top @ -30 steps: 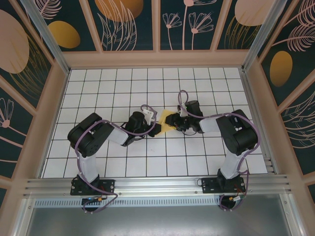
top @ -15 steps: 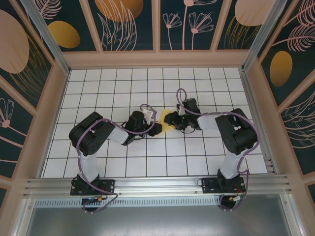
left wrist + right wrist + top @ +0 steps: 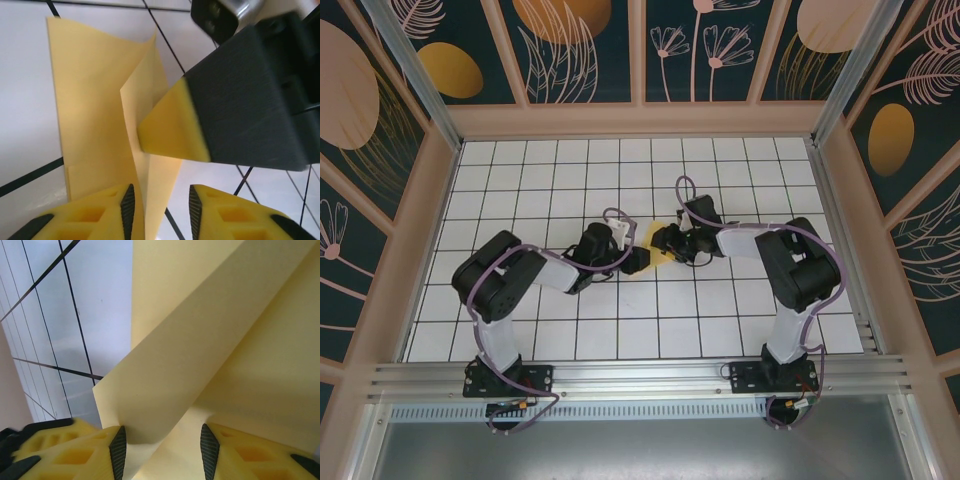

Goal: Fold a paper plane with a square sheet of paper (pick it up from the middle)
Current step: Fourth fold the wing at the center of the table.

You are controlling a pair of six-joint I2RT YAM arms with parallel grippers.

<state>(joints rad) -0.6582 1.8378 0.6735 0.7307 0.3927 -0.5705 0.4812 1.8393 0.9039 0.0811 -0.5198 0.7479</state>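
Observation:
The square sheet of paper (image 3: 651, 236) is yellow, partly folded, and lies on the tiled floor mid-table between both grippers. In the left wrist view the paper (image 3: 90, 100) lies flat with one flap standing up. My left gripper (image 3: 162, 202) is open; the flap's edge rests against its left pad and bare floor shows in the gap. From above, the left gripper (image 3: 638, 262) sits at the paper's near-left edge. My right gripper (image 3: 663, 243) reaches in from the right. Its jaws (image 3: 164, 440) stand apart over the paper (image 3: 200, 340), a raised flap between them. One right finger (image 3: 172, 132) touches the fold.
White tiled floor (image 3: 570, 180) with black grid lines stretches all around. Decorated walls (image 3: 380, 150) with orange ovals enclose it on three sides. A metal rail (image 3: 640, 378) carrying both arm bases runs along the near edge.
My left gripper's jaws have opened off the paper. The right gripper has shifted slightly left over the sheet, its jaws much as before.

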